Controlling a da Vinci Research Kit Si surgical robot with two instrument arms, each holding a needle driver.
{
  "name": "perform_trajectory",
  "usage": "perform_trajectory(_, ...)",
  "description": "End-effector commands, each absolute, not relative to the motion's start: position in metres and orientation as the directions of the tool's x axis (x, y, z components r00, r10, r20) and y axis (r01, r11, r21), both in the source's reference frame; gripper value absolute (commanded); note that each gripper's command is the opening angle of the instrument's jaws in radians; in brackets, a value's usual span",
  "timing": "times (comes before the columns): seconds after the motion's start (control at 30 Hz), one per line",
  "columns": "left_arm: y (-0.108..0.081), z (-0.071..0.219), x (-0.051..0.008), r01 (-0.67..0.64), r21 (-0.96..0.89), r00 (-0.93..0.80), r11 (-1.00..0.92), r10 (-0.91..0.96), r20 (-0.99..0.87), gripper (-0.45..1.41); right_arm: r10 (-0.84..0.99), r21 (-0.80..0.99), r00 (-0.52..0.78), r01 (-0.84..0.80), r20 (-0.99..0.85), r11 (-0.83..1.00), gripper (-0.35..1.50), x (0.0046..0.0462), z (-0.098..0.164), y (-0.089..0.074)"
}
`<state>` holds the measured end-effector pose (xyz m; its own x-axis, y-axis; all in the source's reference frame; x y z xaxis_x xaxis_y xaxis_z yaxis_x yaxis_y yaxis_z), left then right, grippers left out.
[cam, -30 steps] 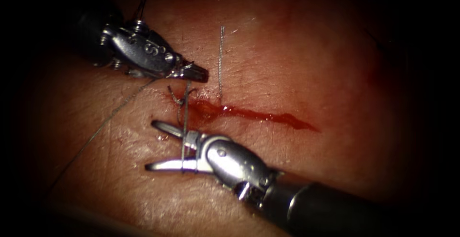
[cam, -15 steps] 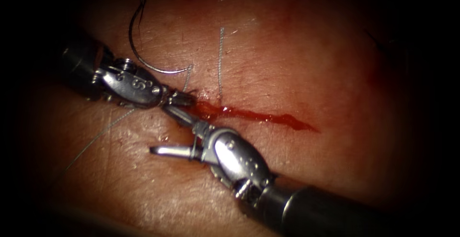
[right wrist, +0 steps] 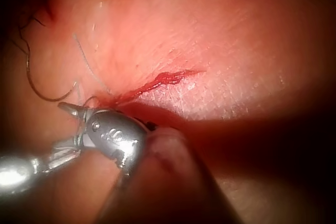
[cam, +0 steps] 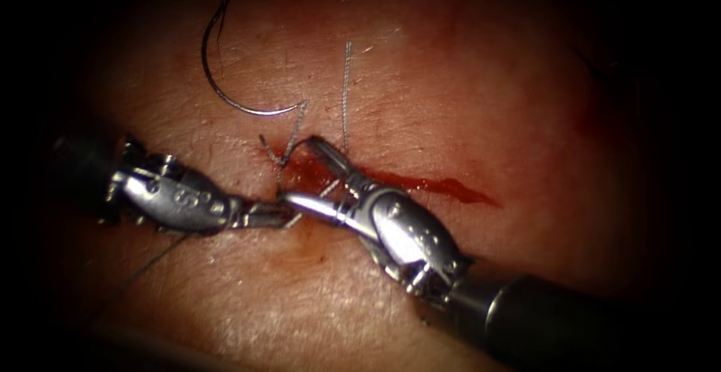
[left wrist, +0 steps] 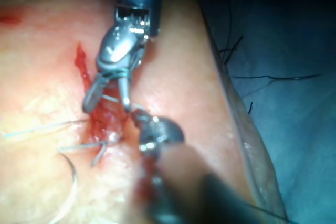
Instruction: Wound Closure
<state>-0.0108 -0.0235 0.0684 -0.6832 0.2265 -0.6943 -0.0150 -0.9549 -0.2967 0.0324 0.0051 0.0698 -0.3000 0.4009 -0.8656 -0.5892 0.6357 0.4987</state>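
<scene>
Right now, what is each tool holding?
Left tool: shut on the thread.
Right tool: open, thread looped round its jaws.
Needle: free, lying on the tissue.

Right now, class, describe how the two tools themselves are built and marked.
Both are thin dark shafts ending in shiny silver wristed heads with two slim tapering jaws. The left tool bears a stamped marking on its head; the right tool shows small round rivets.

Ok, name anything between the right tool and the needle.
Only thread running from the needle's end to the cut. The needle lies free on the tissue; right tool open and empty, left tool holds thread.
</scene>
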Motion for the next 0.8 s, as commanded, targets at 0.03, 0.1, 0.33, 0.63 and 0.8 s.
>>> perform_trajectory(0.03, -0.0241, 0.0686, -0.0111, -0.02, -0.301, -0.682, -0.953, 0.233, -0.693, -0.45, 0.405, 0.499, -0.299, -0.609, -0.864, 0.617, 0.71, 0.0335, 0.0697, 0.0048)
perform_trajectory(0.1, -0.0235, 0.0677, -0.0118, -0.031, -0.302, -0.672, -0.953, 0.243, -0.699, -0.45, 0.411, 0.48, -0.275, -0.668, -0.869, 0.568, 0.67, 0.0335, 0.0693, 0.0051)
perform_trajectory(0.33, -0.0229, 0.0674, -0.0136, -0.048, -0.3, -0.668, -0.953, 0.254, -0.699, -0.45, 0.44, 0.413, -0.206, -0.791, -0.874, 0.45, 0.61, 0.034, 0.0697, 0.0062)
perform_trajectory(0.63, -0.0206, 0.0671, -0.0092, -0.073, -0.288, -0.675, -0.955, 0.26, -0.691, -0.45, 0.483, 0.426, -0.145, -0.722, -0.863, 0.545, 0.67, 0.035, 0.0704, 0.0054)
perform_trajectory(0.8, -0.0188, 0.0682, -0.0076, -0.088, -0.284, -0.682, -0.955, 0.265, -0.681, -0.45, 0.483, 0.438, -0.146, -0.694, -0.863, 0.572, 0.72, 0.0353, 0.0703, 0.0052)
